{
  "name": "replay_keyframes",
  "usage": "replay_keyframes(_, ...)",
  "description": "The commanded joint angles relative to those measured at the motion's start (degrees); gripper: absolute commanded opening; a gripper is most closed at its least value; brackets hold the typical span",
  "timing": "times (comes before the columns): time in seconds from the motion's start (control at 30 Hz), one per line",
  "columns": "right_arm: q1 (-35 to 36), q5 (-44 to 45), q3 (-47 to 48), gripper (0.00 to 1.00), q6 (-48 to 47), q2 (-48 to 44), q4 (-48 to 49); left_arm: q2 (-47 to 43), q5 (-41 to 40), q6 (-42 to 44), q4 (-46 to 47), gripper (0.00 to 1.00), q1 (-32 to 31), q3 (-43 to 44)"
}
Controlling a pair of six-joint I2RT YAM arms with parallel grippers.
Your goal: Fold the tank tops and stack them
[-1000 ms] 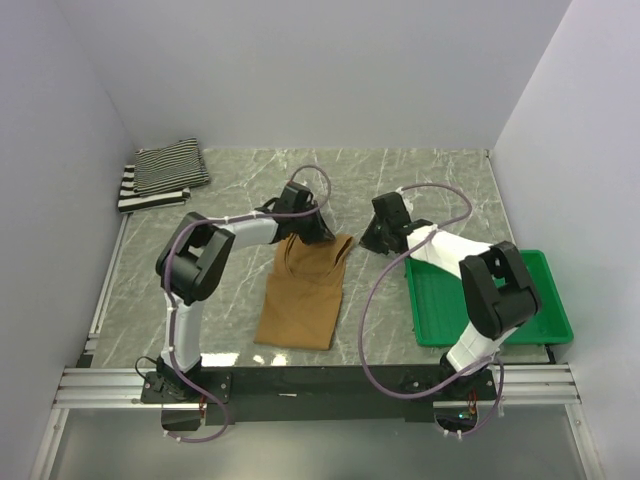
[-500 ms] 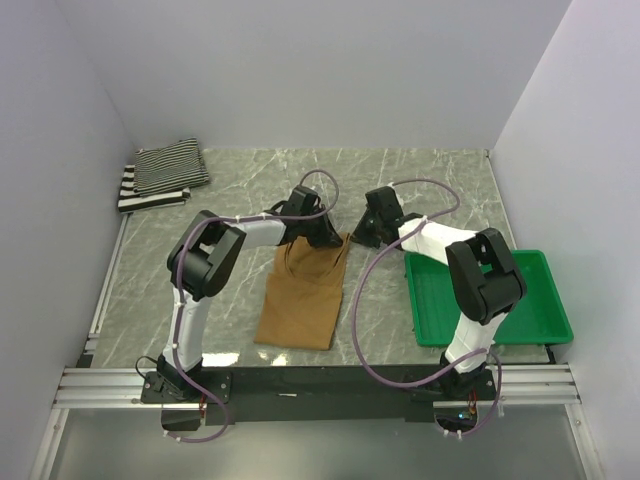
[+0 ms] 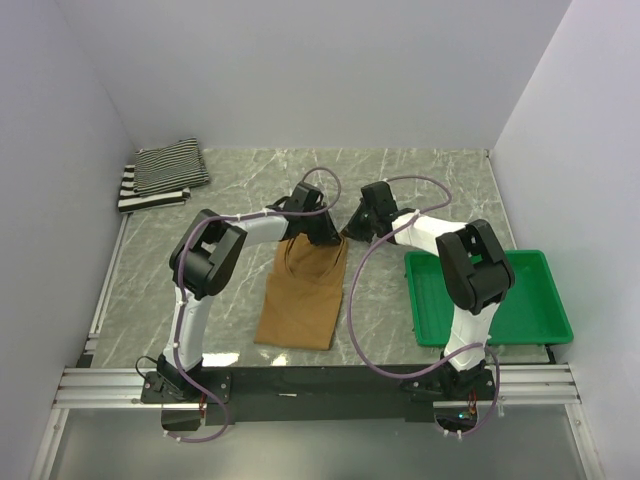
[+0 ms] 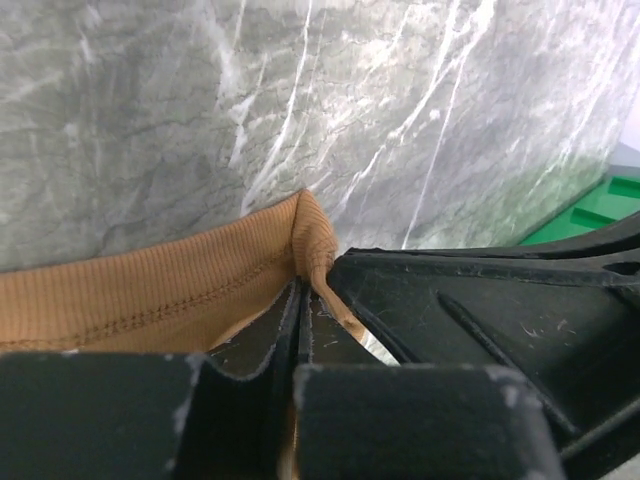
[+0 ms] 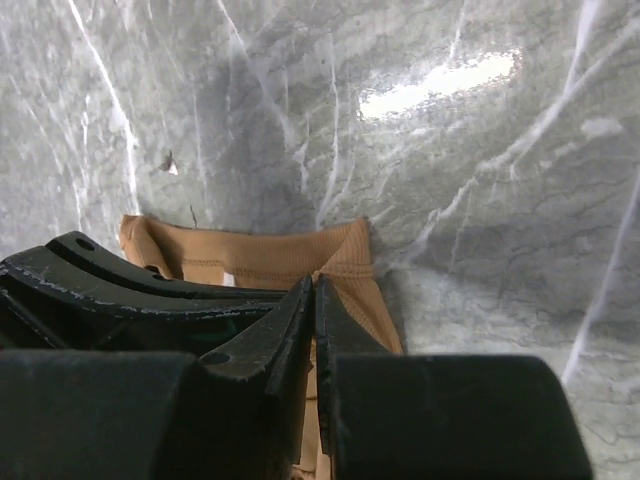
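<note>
The right gripper (image 3: 352,231) has swung in to join the left gripper (image 3: 323,237), both pinched shut on the far edge of the flat, oblong tan tank top (image 3: 300,298).

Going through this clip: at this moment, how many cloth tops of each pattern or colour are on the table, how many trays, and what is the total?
wide black-and-white striped cloth tank top: 1
thin dark-pinstriped cloth tank top: 1
plain tan-brown cloth tank top: 1
green plastic tray: 1
Total: 4
</note>
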Motion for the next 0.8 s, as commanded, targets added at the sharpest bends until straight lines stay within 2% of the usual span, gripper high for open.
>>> replay_keyframes(0.0,0.45,-2.13,1.83,0.11,1.47,0.69,1.77,-1.51,-2.30,1.91,-1.00,0.09,-0.28,3.27)
replay_keyframes(0.2,0.45,-2.04,0.68,0.11,3.40,0.08,3.09,-4.15,-9.16,3.23,-5.14,0.17,0.24,4.06)
replay_keyframes(0.53,0.62,-2.48,0.51,0.09,4.98,2.27,4.83,-7.22,-8.82,3.84,-5.23,0.20,2.88,3.19)
replay_keyframes(0.77,0.62,-2.66,0.86,0.07,6.39,5.87,5.90,-13.28,-8.90,3.58,-5.32,0.19,4.90,-1.11)
